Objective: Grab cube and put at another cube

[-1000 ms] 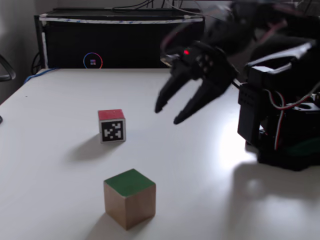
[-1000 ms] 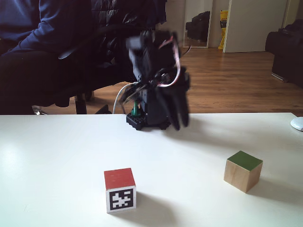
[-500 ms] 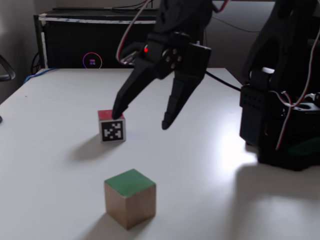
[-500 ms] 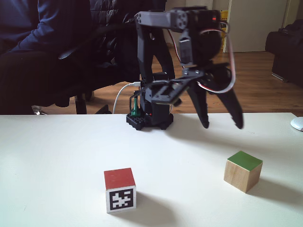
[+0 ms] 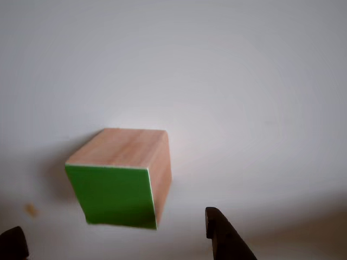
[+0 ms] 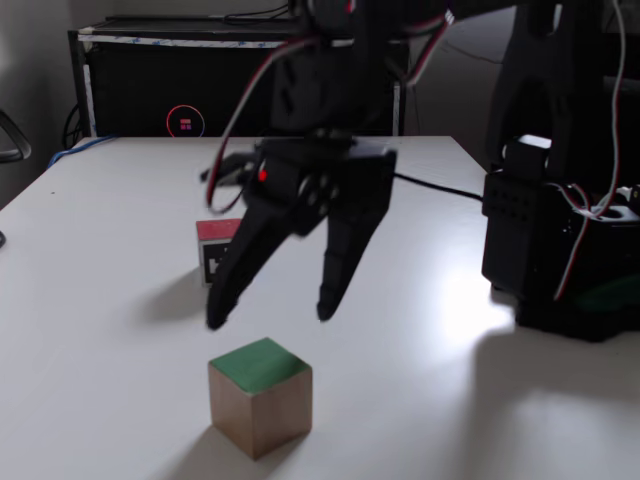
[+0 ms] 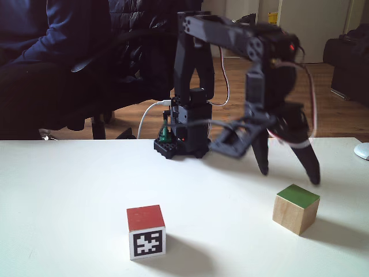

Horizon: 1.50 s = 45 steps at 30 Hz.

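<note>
While your gripper (image 6: 270,320) hangs above the cube (image 6: 259,396) with its fingers (image 6: 228,297) spread wide and nothing held, note that the grasp has not begun. The cube sits flat on the white surface (image 6: 100,330), green face up, close to the near edge in a fixed view, and toward the right-hand side in another fixed view (image 7: 296,209), where the gripper (image 7: 288,176) is poised just above and slightly behind it. The other view shows the cube (image 5: 122,176) turned at an angle between the two dark fingertips (image 5: 219,233), and not squarely centred. Risk one, in my judgement: if you descend as aligned now, a fingertip may land on a top edge or corner and knock the cube sideways instead of straddling it. Risk two: closing on the angled faces could twist the cube or squeeze it out. Another cube (image 7: 146,232), red on top with a black-and-white marker face, stands well apart, toward the surface's middle (image 6: 215,240); a low carry could clip it, so lift clear first.
</note>
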### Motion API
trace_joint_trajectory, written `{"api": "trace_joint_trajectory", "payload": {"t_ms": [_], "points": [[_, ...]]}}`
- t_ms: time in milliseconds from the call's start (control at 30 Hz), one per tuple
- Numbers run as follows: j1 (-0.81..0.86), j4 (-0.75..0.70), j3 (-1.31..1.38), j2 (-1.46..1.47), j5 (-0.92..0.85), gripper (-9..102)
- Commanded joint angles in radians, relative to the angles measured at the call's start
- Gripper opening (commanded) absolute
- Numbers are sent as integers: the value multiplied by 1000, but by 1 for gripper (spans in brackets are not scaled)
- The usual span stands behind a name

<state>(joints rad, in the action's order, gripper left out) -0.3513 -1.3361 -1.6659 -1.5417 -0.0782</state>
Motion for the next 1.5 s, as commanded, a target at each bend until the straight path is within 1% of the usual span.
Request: {"api": "trace_joint_trajectory", "payload": {"t_ms": [0,433,900,967,1133,1267,1467], "points": [[-6,17,83,60,9,50],[-44,20,247,285,52,50],[-43,21,325,400,67,43],[-41,28,328,411,74,41],[-40,63,307,411,64,27],[-34,75,290,383,87,18],[-8,87,181,201,123,17]]}}
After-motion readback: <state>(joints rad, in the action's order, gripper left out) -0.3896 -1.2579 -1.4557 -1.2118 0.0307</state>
